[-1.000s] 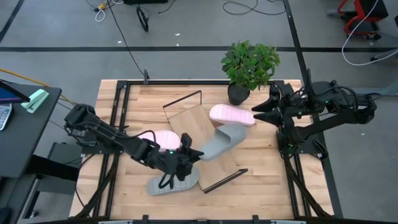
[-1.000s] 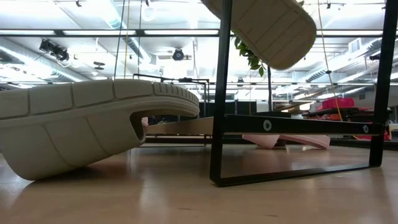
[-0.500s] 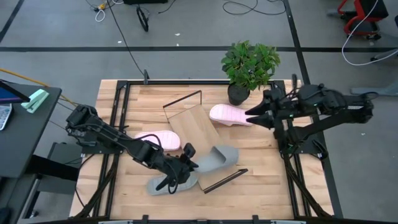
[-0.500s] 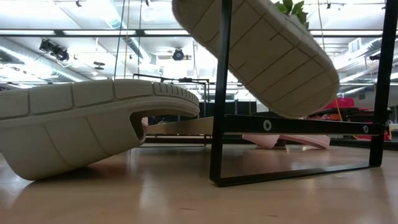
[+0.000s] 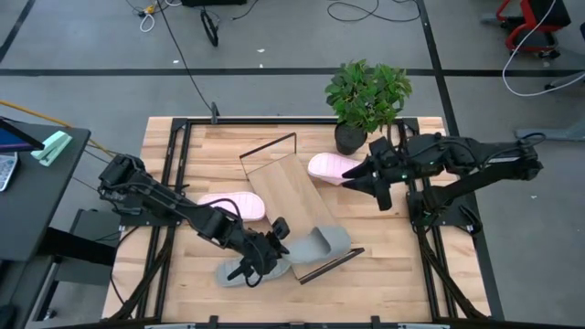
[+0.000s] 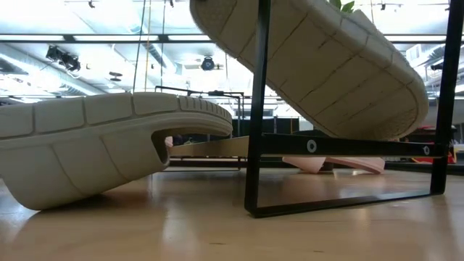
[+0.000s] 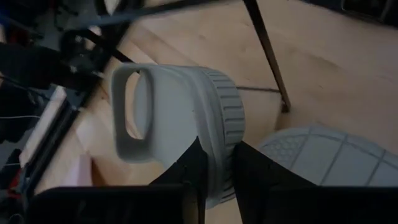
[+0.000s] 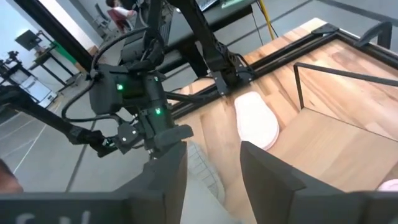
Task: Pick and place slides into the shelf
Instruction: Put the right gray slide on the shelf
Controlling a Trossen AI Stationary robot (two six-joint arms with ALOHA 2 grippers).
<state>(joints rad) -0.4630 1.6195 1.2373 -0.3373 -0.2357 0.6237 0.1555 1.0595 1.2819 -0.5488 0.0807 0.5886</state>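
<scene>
The left gripper is clamping the edge of a grey-green slide and holding it tilted over the near end of the shelf, toe low by the dark wire frame. Its twin is lying on the table just under the arm, one pink slide is sitting beside the board and the other pink slide near the potted plant. The right gripper is hovering by that far pink one, fingers parted and empty. To my eye the carried slide needs levelling before letting go, sole flat on the board and clear of the wire, or it is liable to tip off.
</scene>
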